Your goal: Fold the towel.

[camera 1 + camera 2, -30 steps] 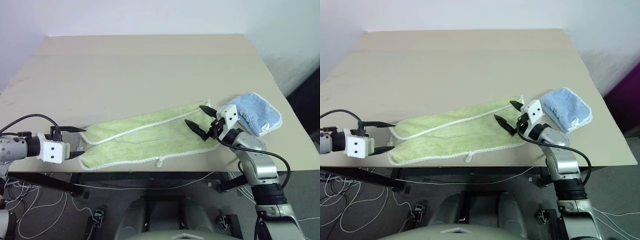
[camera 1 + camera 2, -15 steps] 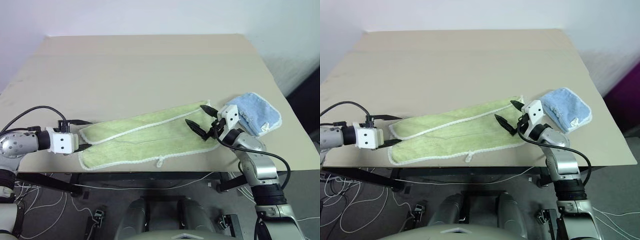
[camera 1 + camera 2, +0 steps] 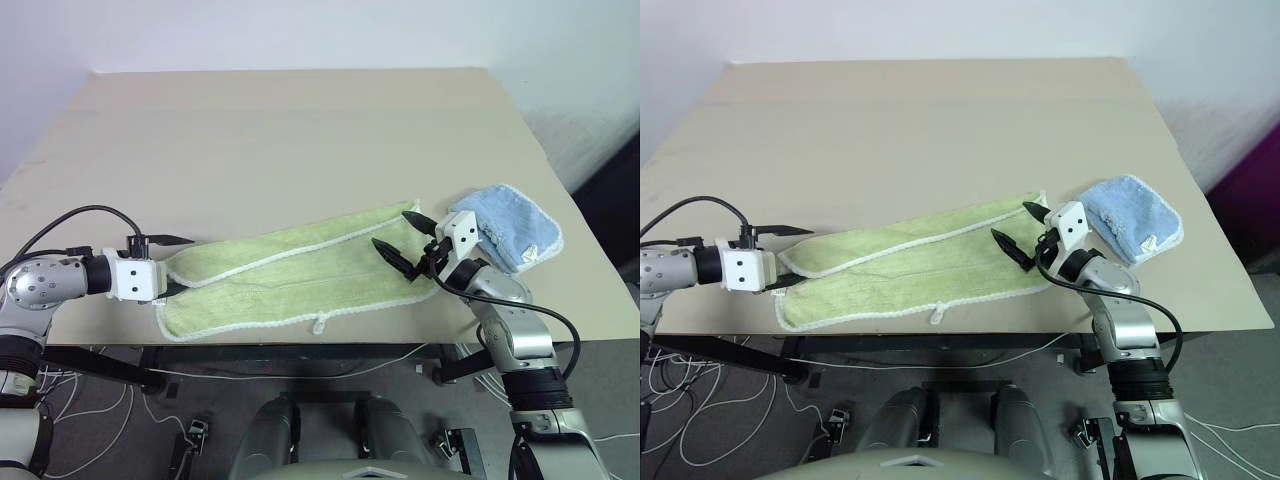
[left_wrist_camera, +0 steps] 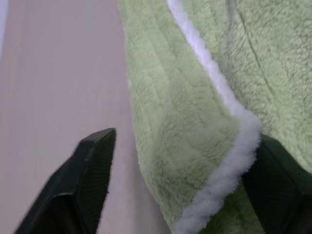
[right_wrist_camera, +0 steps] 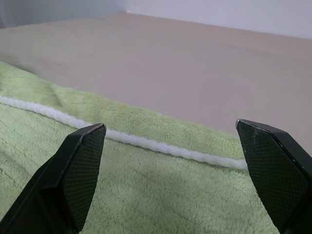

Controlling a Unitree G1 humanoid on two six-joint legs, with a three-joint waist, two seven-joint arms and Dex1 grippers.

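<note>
Towel half-folded lengthwise on near bench edge, both grippers at its ends, jaws apart.

Light yellow-green terry towel with white stitched edging lies as a long strip, slanting from near-left up to the right, close to the front edge of the beige flat bench. Small white loop tag sticks off its near edge. Left gripper sits at the towel's left end, jaws apart with the white-edged corner between them, not yet clamped. Right gripper hovers over the right end, jaws wide, nothing held. Small light blue folded towel just beside right gripper, near the bench's right edge. Far half of bench is free room.
</note>
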